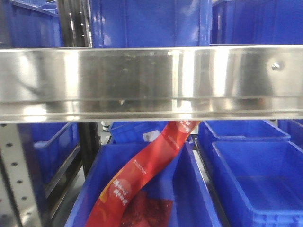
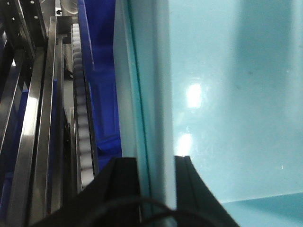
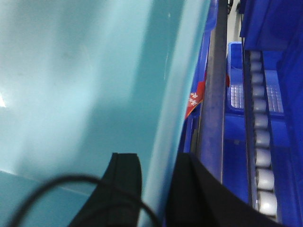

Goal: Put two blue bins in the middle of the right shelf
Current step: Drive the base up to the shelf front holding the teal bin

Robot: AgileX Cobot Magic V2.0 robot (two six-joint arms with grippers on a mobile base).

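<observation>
My left pincer (image 2: 156, 182) is pinching the wall of a bin (image 2: 227, 94), one black finger (image 2: 120, 177) outside the wall and the other inside. In this wrist view the bin reads pale teal rather than blue, its smooth inner face filling the right of the picture. To the left of the wall run a strip of white rollers (image 2: 81, 113) and steel shelf rails (image 2: 38, 118), with more blue plastic between them and the wall.

My right pincer (image 3: 156, 182) grips the opposite wall of the same-looking bin (image 3: 71, 71) in the same way, a finger (image 3: 125, 175) on each side of the rim. Just beyond that wall a red label (image 3: 195, 100) peeks out, then a dark rail (image 3: 215, 85), then a line of rollers (image 3: 261, 123) running far to near, with blue bins on either side.

From the front view, a wide steel beam (image 1: 151, 80) crosses the picture. Above it stands a blue bin (image 1: 147, 23). Below it, a middle bin (image 1: 189, 189) holds a red strip (image 1: 142, 175) slanting from upper right to lower left, and an open bin (image 1: 255, 179) sits just to its right. Neither pincer shows here.
</observation>
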